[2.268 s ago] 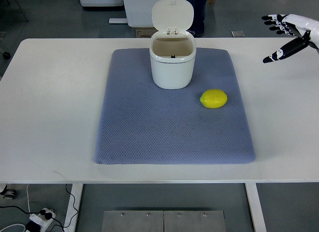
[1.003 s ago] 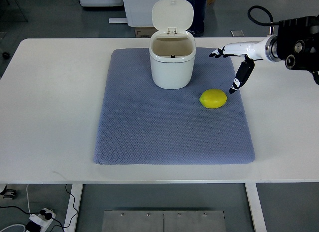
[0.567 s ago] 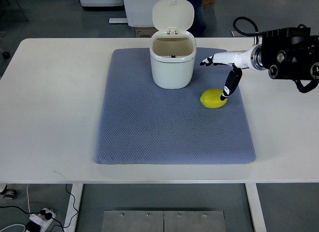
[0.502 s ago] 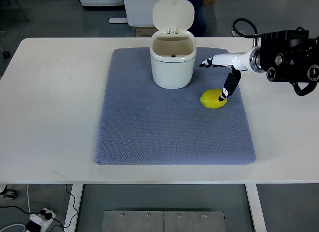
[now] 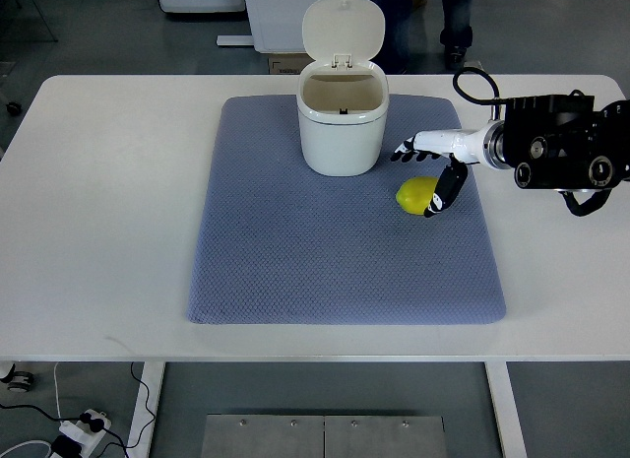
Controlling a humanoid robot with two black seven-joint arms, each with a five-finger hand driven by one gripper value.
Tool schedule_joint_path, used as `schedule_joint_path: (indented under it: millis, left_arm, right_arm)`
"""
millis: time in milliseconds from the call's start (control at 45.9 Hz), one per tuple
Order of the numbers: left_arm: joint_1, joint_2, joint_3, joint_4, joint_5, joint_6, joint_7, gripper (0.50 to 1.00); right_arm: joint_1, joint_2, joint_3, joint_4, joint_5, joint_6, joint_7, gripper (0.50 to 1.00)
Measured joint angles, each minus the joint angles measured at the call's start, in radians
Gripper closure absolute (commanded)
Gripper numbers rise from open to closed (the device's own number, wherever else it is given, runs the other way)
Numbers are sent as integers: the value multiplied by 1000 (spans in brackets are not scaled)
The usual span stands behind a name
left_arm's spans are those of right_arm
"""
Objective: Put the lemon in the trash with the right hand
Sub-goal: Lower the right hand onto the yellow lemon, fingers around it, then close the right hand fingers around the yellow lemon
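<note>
A yellow lemon (image 5: 414,193) lies on the blue-grey mat (image 5: 335,251), right of and a little nearer than the white trash bin (image 5: 342,123), whose lid stands flipped up. My right hand (image 5: 425,174) reaches in from the right and hovers over the lemon. Its fingers point toward the bin at the lemon's far side and its thumb hangs down along the lemon's right side. The fingers are spread and not closed around the fruit. The left arm does not show.
The mat lies on a white table (image 5: 98,202). A person's legs (image 5: 453,15) stand on the floor behind the table, near white equipment (image 5: 246,10). A black cable loops above my right wrist (image 5: 472,84).
My right hand came in from the far right, moved left and nearer, and lowered over the lemon. The lemon and bin have not moved. The person behind the table has shifted a little.
</note>
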Motion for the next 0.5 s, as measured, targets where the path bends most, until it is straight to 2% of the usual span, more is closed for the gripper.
schedule_joint_path:
  millis: [502]
  left_arm:
    - [0,0,0,0,1,0,0,500]
  right_arm:
    - [-42,8,1,-33,0,0,5,626]
